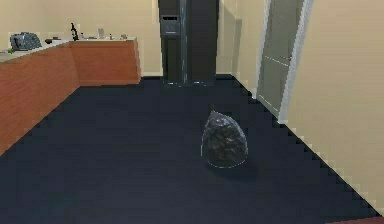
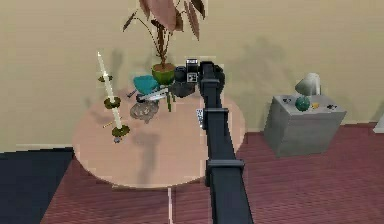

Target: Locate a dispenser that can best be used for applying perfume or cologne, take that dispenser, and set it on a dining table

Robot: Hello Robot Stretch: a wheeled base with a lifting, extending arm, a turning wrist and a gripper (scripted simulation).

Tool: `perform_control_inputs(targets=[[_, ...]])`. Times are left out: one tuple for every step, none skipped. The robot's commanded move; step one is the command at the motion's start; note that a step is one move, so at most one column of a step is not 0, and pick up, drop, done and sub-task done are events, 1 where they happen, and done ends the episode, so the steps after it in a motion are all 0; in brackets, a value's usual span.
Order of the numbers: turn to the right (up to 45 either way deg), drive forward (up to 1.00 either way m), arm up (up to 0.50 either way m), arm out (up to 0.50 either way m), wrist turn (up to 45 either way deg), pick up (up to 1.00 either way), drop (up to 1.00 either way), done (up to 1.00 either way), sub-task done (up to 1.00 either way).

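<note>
- The robot's dark arm (image 2: 222, 150) lay stretched across the bare near half of the round counter (image 2: 150, 150). The reach looked needed because everything on it stood crowded toward the far rim.
- Three candles (image 2: 100, 72) stood upright in holders on the counter's left side, apparently set as a centrepiece and well clear of the arm.
- The gripper (image 2: 178, 82) sat among the far cluster, close to a teal bowl (image 2: 150, 82). With things standing at and behind it, it could not be told whether it held anything.
- A small dark upright item (image 2: 172, 101) stood by the gripper. It was possibly the dispenser, already at the dining surface, though too small to name.
- A potted houseplant (image 2: 165, 25) rose behind, against the wall.
- Off to the right, a lamp (image 2: 309, 84) stood on a grey side counter (image 2: 300, 135).
- Ahead of the robot, a dark rubbish bag (image 1: 224, 140) sat on the blue floor. Beyond it stood a kitchen counter (image 1: 60, 70) and a dark refrigerator (image 1: 188, 40).
</note>
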Motion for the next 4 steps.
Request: perform_control_inputs(targets=[[0.0, 0.00, 0.00, 0.00, 12.0, 0.00, 0.00, 0.00, 0.00], [0.0, 0.00, -0.30, 0.00, 0.0, 0.00, 0.00, 0.00, 0.00], [0.0, 0.00, 0.00, 0.00, 0.0, 0.00, 1.00, 0.00, 0.00], [0.0, 0.00, 0.10, 0.00, 0.0, 0.00, 0.00, 0.00, 0.00]])
